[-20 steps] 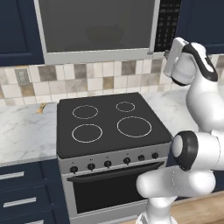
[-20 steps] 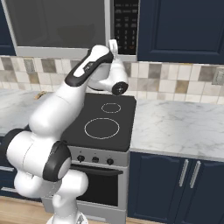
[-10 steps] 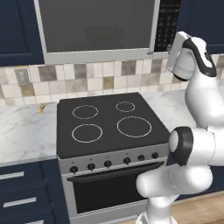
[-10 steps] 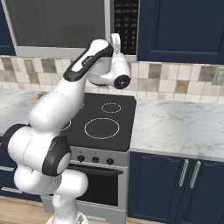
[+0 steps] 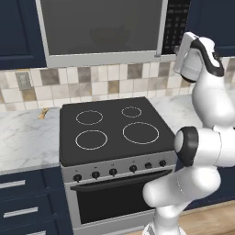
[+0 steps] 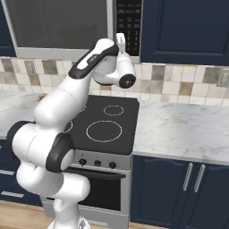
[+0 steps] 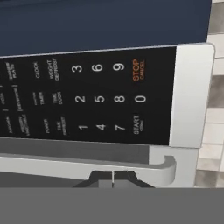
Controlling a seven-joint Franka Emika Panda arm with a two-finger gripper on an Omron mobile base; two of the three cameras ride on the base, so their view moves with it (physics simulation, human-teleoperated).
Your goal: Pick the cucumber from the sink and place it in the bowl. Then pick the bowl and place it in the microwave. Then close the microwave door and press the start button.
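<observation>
Microwave door (image 5: 101, 28) shut, bowl (image 5: 109, 36) dimly visible behind its tinted glass, so only the start button (image 7: 136, 124) left. Tool (image 6: 120, 39) raised at the keypad panel (image 6: 129, 24), fingers pressed together and pinching nothing. Start button just ahead of the tips, offset slightly to one side in the hand view; calls for a small sideways correction, then a straight push. Door handle (image 7: 109, 168) close under the tool, worth clearing. Open room behind, above the stove (image 5: 112, 128) and bench (image 6: 183, 129).
</observation>
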